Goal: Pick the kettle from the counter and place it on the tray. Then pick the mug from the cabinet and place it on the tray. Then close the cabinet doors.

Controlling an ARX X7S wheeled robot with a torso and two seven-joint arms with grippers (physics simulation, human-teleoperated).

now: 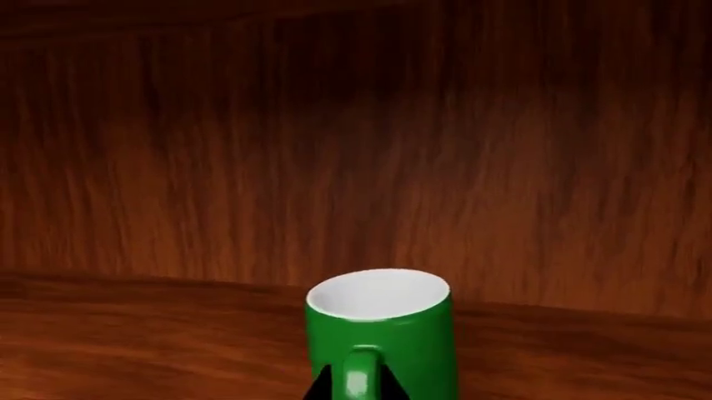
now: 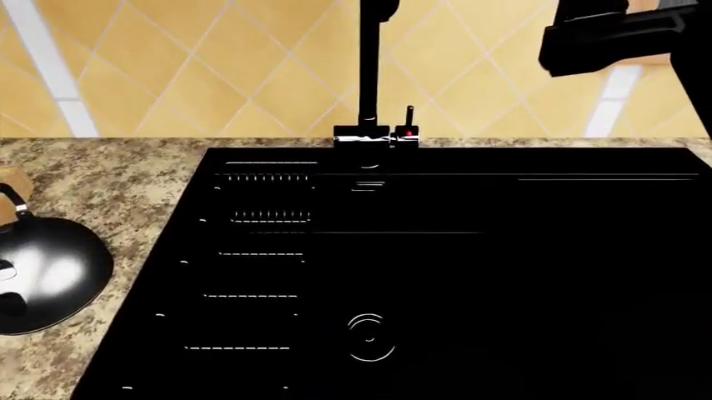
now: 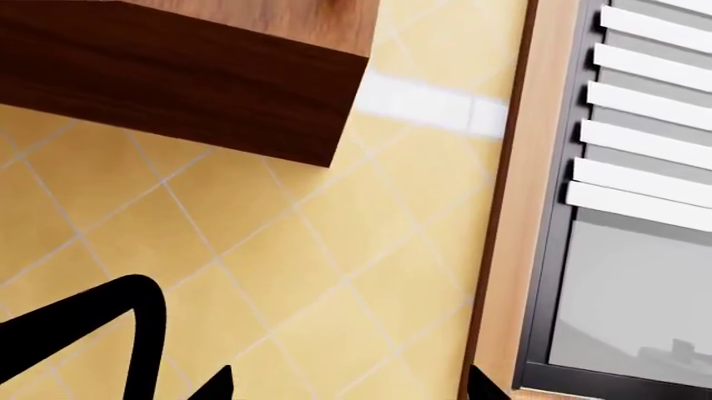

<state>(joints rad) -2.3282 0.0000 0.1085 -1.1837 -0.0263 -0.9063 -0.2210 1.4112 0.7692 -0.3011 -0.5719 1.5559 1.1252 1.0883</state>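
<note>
Mug (image 1: 382,333) fills the bottom centre of the left wrist view, green with a white inside, standing upright on a wooden cabinet shelf (image 1: 133,350) with the wood back panel (image 1: 356,142) behind it. Its loop handle faces the camera, and two dark tips of the left fingers (image 1: 320,388) show on either side of that handle at the frame's bottom edge; whether they are touching or gripping it cannot be told.

Head view shows the kettle (image 2: 39,275) at the left edge, dark and shiny, sitting on the speckled tabletop (image 2: 133,179), with a sliver of pale wood, probably the tray (image 2: 13,179), just above it. A black sink (image 2: 445,275) takes up most of the frame, its tap (image 2: 373,75) rising at top centre.

Right wrist view looks at yellow wall tiles (image 3: 278,275), the underside of a dark wood cabinet (image 3: 189,92) at upper left, and a window with white slats (image 3: 645,125) at right. Only black fragments of the right fingers (image 3: 122,333) appear at the bottom, so their opening cannot be judged.
</note>
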